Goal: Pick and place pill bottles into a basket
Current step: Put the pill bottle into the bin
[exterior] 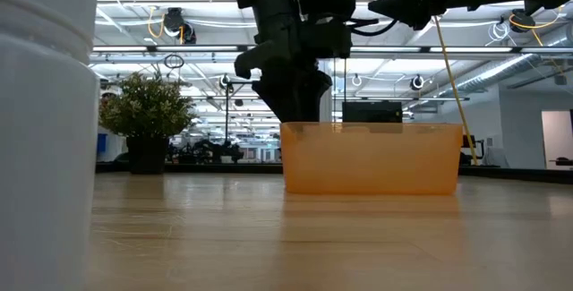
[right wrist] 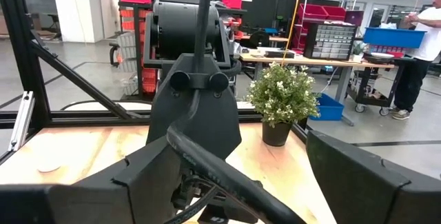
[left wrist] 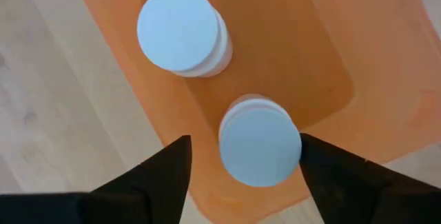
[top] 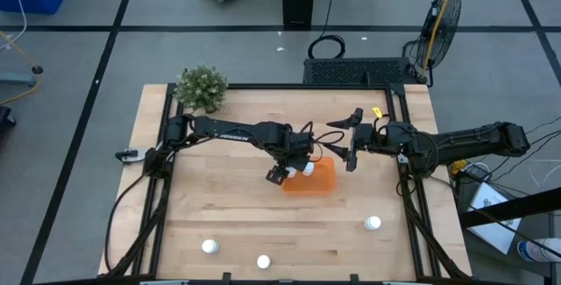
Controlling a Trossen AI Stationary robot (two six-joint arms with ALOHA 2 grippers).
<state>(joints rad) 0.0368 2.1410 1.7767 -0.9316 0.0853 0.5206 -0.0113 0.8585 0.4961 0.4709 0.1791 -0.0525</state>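
Inside orange basket (left wrist: pixel 386 65), two white-capped pill bottles (left wrist: pixel 180 29) stand upright.

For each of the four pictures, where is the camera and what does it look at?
High: overhead, looking down on both arms, basket.
Low: at tabletop height, facing basket, left gripper above.
Left wrist: down past open fingers at two pill bottles in basket.
Right wrist: toward left arm, plant.
All but the right wrist show the basket.

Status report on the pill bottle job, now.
Left gripper open over the basket, a pill bottle between its fingers, another bottle already inside. Right gripper open, waiting above the table beside the basket. Three bottles on the table. Nothing in the way.
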